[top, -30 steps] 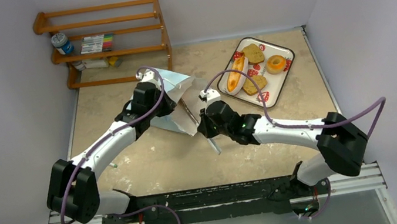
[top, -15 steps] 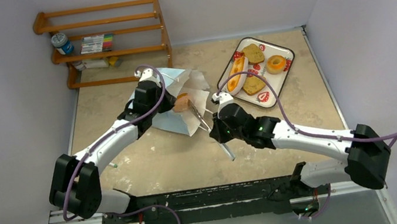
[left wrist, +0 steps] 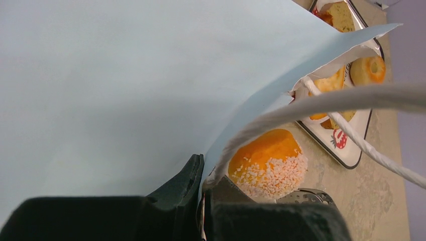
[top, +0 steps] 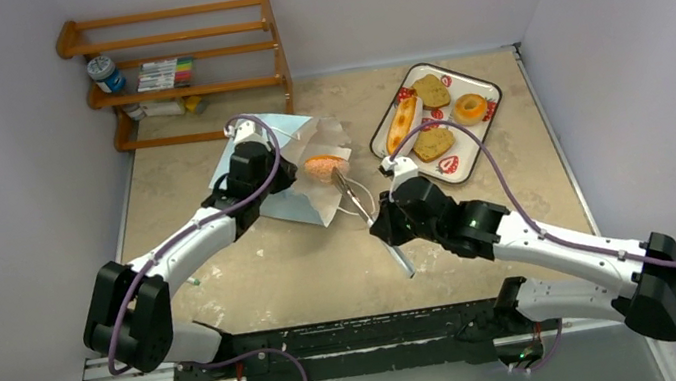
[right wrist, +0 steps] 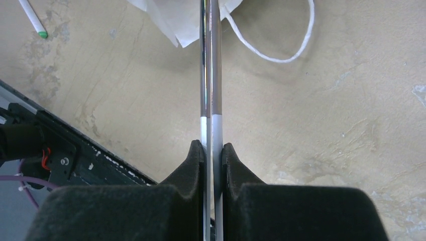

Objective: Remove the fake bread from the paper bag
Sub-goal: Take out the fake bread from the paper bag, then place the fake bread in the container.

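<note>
The light blue paper bag (top: 287, 129) lies on its side, mouth toward the right. My left gripper (top: 283, 172) is shut on the bag's edge; the left wrist view shows the jaws (left wrist: 203, 175) pinching the blue paper (left wrist: 125, 75) near a white cord handle (left wrist: 351, 98). My right gripper (top: 391, 233) is shut on metal tongs (top: 356, 200), also in the right wrist view (right wrist: 211, 75). The tongs' tips hold an orange bun with white sprinkles (top: 324, 165) at the bag's mouth; it also shows in the left wrist view (left wrist: 269, 160). A long roll (top: 402, 123), two toast slices (top: 431, 91) and a ring doughnut (top: 470, 108) lie on the tray.
The white strawberry-print tray (top: 453, 169) sits at the back right. A wooden rack (top: 180, 73) with a jar and markers stands at the back left. A small white pen (top: 194, 283) lies near the left arm. The black base rail (top: 365, 333) runs along the near edge.
My right arm has drawn the tongs back to the right, out of the bag. The orange bun, hidden a second ago, now shows at the bag's mouth. The left gripper keeps its hold.
</note>
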Controlling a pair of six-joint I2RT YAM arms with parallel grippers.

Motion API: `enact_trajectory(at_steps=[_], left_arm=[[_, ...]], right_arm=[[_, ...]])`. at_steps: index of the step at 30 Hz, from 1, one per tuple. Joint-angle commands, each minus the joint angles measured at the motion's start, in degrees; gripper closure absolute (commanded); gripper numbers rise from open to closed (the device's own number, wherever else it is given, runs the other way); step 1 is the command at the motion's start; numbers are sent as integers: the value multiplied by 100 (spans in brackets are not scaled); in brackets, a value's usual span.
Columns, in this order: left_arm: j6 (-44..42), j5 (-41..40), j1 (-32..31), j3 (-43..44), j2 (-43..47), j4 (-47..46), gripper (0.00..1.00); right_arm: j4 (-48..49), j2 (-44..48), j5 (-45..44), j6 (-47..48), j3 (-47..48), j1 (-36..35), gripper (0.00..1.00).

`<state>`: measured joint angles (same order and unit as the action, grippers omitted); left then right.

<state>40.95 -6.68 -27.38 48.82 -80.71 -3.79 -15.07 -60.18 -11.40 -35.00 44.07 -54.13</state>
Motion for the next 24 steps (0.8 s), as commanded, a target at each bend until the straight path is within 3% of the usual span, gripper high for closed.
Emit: enact_trajectory(at_steps=[1, 12, 24], left_arm=[[147, -208, 56, -72, 216, -369, 100], [114, -224, 101, -211, 355, -301, 100], [-9, -44, 202, -284, 414, -197, 100]], right_arm=[[-95, 233, -216, -82, 324, -49, 100], [-644, 480, -635, -97, 956, -77, 100], [-1346, 383, -2040, -354, 1764, -80, 100]])
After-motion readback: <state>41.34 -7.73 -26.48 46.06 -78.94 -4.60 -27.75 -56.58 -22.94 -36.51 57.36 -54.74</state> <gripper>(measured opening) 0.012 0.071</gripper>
